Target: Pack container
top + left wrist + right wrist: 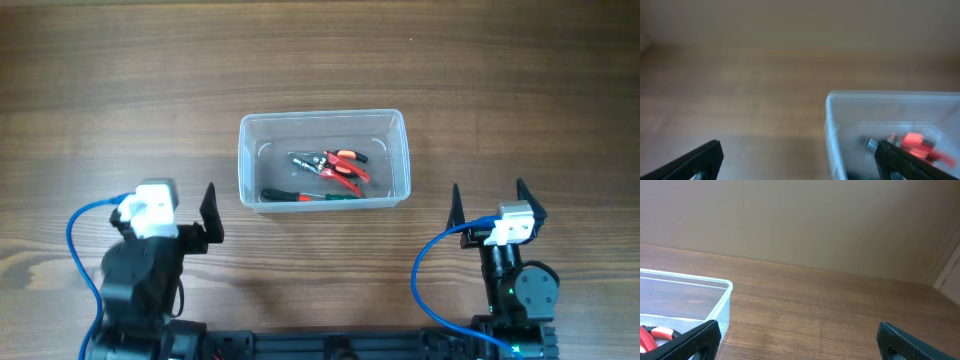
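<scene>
Black pincers, both spread wide and empty: left pincer (799, 150), right pincer (799, 327). One container (320, 116), clear plastic with rounded corners, sits ahead between them on the wood counter (120, 100). Only overhead shows the contents whole: one red-handled pliers (342, 168), one black-and-orange-handled pliers, one screwdriver (300, 196).

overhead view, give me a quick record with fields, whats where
container: clear tub, mid-table, no lid
inside: red-handled pliers; black-and-orange-handled pliers; screwdriver along the robot-side wall
left fingers: open, empty, apart from the container
right fingers: open, empty, apart from the container
table: wood
</scene>
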Robot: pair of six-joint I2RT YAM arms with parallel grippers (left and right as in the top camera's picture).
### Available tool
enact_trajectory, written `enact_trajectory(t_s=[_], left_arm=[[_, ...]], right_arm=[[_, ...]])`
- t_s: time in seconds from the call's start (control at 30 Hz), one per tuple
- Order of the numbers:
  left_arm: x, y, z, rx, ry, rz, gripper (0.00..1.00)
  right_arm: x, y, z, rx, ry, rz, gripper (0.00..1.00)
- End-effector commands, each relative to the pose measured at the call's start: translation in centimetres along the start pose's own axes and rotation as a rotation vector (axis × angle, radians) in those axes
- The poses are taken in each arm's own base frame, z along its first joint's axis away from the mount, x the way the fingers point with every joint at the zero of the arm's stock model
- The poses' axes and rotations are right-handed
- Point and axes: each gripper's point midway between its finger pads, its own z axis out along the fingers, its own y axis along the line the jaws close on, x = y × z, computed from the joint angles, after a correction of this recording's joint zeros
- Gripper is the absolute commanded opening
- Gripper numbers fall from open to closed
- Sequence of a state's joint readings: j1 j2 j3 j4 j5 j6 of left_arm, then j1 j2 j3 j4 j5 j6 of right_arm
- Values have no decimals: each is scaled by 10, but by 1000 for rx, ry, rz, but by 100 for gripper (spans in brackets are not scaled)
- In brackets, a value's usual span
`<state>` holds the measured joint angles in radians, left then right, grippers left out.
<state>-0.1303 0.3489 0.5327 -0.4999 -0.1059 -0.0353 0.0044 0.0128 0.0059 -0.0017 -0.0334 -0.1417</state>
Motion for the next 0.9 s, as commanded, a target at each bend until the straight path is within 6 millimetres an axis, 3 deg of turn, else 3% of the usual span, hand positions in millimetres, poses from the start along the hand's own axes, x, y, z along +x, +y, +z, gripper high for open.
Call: enact_trajectory(t_s=[0.0, 0.27, 0.4, 0.57, 0.87], left_arm=[[0, -4, -2, 46, -139, -107, 100], [2, 14, 11, 7, -429, -153, 100], [29, 26, 20, -37, -410, -160, 100], [65, 26, 33, -43, -254, -155, 100], [65, 23, 33, -26, -252, -145, 100]], right_arm=[[-3, 3, -1, -18, -16, 16, 100], [-3, 3, -1, -18, -16, 17, 100], [-3, 3, -1, -18, -15, 16, 100], [-3, 3, -1, -18, -16, 16, 100], [-3, 3, -1, -18, -16, 16, 100]])
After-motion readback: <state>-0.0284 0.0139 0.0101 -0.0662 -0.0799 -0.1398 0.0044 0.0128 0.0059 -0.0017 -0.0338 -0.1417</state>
